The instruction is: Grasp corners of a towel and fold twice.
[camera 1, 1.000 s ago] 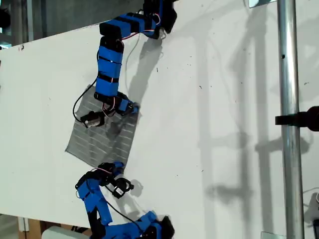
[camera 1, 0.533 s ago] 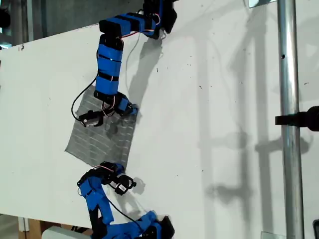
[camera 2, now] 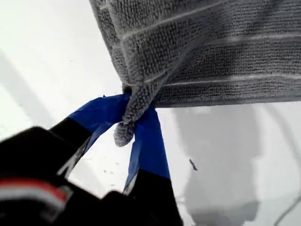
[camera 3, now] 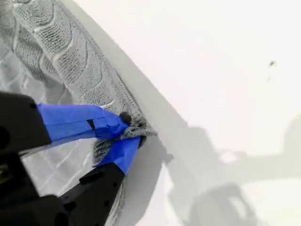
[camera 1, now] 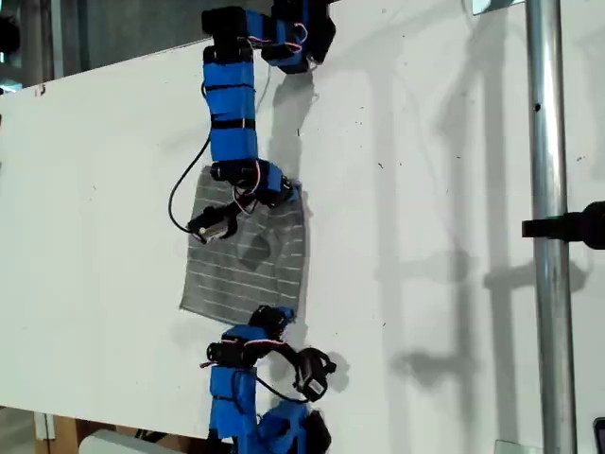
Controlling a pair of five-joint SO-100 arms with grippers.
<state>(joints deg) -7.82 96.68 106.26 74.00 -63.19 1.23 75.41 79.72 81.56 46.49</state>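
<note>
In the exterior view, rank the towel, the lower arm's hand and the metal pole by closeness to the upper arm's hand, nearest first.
Measured from the upper arm's hand:
1. towel: pinched in that hand, spreading below it in the exterior view.
2. lower arm's hand: across the towel, at its lower edge.
3. metal pole: far off at the exterior view's right.

A: Any readable text, labels or numbers in any view?
B: None. No print legible on the arms, the cloth or the bench.
</note>
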